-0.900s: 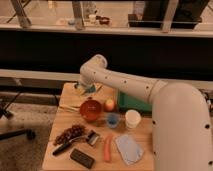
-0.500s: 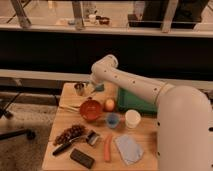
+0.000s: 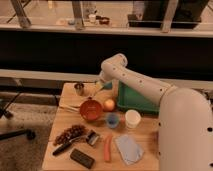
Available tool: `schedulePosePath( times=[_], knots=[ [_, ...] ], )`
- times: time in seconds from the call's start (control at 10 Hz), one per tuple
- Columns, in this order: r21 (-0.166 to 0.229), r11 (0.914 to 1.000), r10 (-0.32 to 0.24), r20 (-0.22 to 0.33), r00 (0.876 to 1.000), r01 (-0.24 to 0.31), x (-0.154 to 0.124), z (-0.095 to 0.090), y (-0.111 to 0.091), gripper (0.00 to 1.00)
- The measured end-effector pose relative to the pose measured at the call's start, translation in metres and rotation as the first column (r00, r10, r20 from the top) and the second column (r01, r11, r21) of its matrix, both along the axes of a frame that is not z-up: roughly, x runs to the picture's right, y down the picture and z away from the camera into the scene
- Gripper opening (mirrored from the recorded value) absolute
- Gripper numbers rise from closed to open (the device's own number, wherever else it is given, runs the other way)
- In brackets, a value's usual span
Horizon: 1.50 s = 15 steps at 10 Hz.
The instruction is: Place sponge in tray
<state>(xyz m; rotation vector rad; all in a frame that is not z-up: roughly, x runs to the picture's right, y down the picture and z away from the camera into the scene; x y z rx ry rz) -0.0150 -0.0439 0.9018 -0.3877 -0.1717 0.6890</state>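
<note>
Wooden tabletop (image 3: pixel 62 150) is seen from the single camera view, with the white arm (image 3: pixel 145 87) reaching in from the right edge and bent down toward the far side. The gripper (image 3: pixel 102 86) is held low near the far edge, just beside the left rim of the green tray (image 3: pixel 135 103), which is set in the far right corner. A small teal patch, taken for the sponge (image 3: pixel 108 86), is seen at the gripper's tip, outside the tray; it is gripped, not loose.

A metal cup (image 3: pixel 79 89) is placed near the far left corner. A red bowl (image 3: pixel 91 109) and an orange fruit (image 3: pixel 109 104) are set mid-table, with a blue cup (image 3: pixel 113 120) and a white cup (image 3: pixel 132 119) nearer. Along the near edge are laid a black block (image 3: pixel 82 158), a carrot (image 3: pixel 107 148) and a grey-blue cloth pad (image 3: pixel 128 148).
</note>
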Motion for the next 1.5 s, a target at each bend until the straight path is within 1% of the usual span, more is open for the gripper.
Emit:
schedulePosePath(
  times=[0.3,0.5,0.6,1.2,1.5],
  knots=[
    [-0.013,0.999,0.041,-0.033,0.999,-0.042,0.034,0.014,-0.003,0.0],
    [-0.021,0.9979,0.06,-0.047,0.997,-0.061,0.05,0.02,-0.002,0.0],
    [-0.027,0.9965,0.077,-0.06,0.995,-0.079,0.065,0.023,0.0,0.0],
    [-0.048,0.9867,0.149,-0.108,0.983,-0.155,0.126,0.03,0.003,0.0],
    [-0.059,0.9837,0.161,-0.13,0.978,-0.17,0.143,0.032,0.009,0.0]
  ],
)
